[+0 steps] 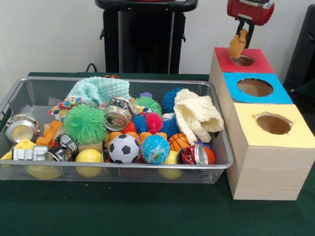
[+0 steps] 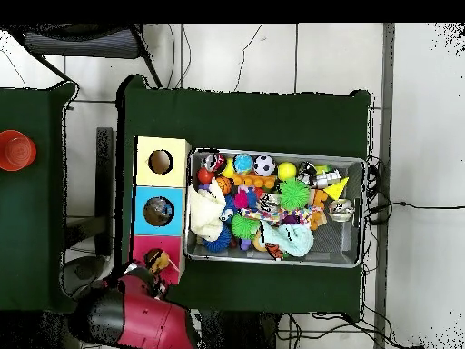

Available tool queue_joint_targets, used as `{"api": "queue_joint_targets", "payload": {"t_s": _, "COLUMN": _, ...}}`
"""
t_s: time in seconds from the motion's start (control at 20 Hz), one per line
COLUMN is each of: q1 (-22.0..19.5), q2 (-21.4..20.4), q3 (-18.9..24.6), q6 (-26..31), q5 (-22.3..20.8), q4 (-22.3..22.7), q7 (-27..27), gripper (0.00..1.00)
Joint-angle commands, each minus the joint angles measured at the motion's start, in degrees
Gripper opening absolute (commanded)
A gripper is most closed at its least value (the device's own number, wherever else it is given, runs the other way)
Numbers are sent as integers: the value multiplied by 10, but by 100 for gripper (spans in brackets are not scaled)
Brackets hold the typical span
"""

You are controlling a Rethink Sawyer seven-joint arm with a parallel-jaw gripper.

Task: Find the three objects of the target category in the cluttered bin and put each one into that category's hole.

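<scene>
front view: fingers (image 1: 241, 35) grasping orange toy (image 1: 237, 45) above red box's hole (image 1: 242, 60), beside cluttered bin (image 1: 216, 105)

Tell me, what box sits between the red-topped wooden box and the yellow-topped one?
The blue-topped wooden box sits between the red-topped wooden box and the yellow-topped wooden box; both views show it.

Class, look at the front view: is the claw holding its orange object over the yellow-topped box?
No, the claw holds the orange object above the red-topped box.

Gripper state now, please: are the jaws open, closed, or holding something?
Gripper: jaws closed on an orange toy, hanging above the red box's hole.
</scene>
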Motion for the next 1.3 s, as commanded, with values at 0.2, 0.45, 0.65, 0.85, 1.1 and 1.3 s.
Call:
{"api": "queue_joint_targets", "payload": {"t_s": 0.2, "q1": -43, "q2": 32, "q3": 14, "q6": 79, "q5": 4, "q4": -114, "q7": 110, "gripper": 0}}
{"api": "queue_joint_targets", "payload": {"t_s": 0.45, "q1": -43, "q2": 32, "q3": 17, "q6": 76, "q5": 0, "q4": -113, "q7": 111, "gripper": 0}}
{"api": "queue_joint_targets", "payload": {"t_s": 0.65, "q1": -51, "q2": 34, "q3": 27, "q6": 85, "q5": -2, "q4": -100, "q7": 105, "gripper": 0}}
{"api": "queue_joint_targets", "payload": {"t_s": 0.85, "q1": -69, "q2": 44, "q3": 52, "q6": 42, "q5": 4, "q4": -74, "q7": 92, "gripper": 0}}
{"api": "queue_joint_targets", "payload": {"t_s": 1.1, "q1": -81, "q2": 60, "q3": 70, "q6": 1, "q5": 1, "q4": -64, "q7": 89, "gripper": 0}}
{"api": "queue_joint_targets", "payload": {"t_s": 1.3, "q1": -85, "q2": 65, "q3": 79, "q6": 3, "q5": 2, "q4": -61, "q7": 92, "gripper": 0}}
